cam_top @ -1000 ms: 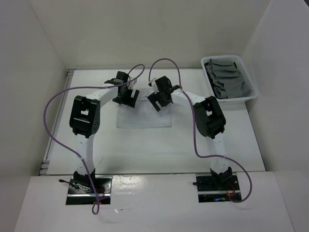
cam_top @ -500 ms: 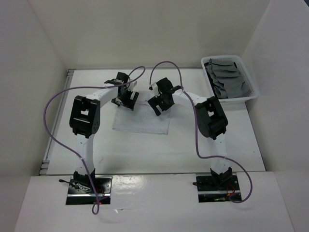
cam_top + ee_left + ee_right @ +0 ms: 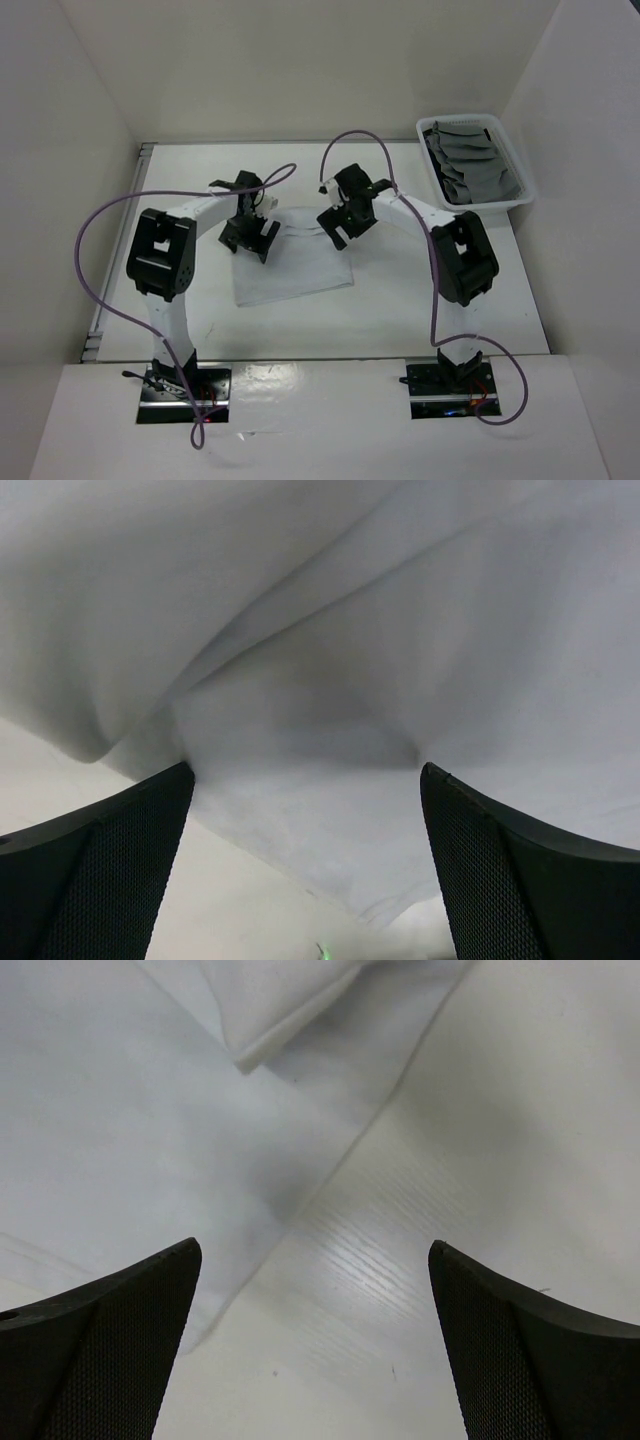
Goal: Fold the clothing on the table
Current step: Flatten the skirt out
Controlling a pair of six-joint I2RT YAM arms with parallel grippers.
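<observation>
The white cloth (image 3: 295,268) is lying skewed in the middle of the table (image 3: 380,320), its sides under both arms — the left gripper (image 3: 250,238) is hovering squarely over rumpled fabric, the right gripper (image 3: 338,222) is straddling the cloth's right edge — jaws spread wide, gripping nothing.

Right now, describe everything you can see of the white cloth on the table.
The cloth is plain white, thin and soft-looking. It is a roughly rectangular piece lying mostly flat and slightly askew near the middle of the table. Soft creases run across its far part, and a flap is turned over onto it near the right hand. That hand and the left hand, both open, hang over its sides; contact cannot be told.
</observation>
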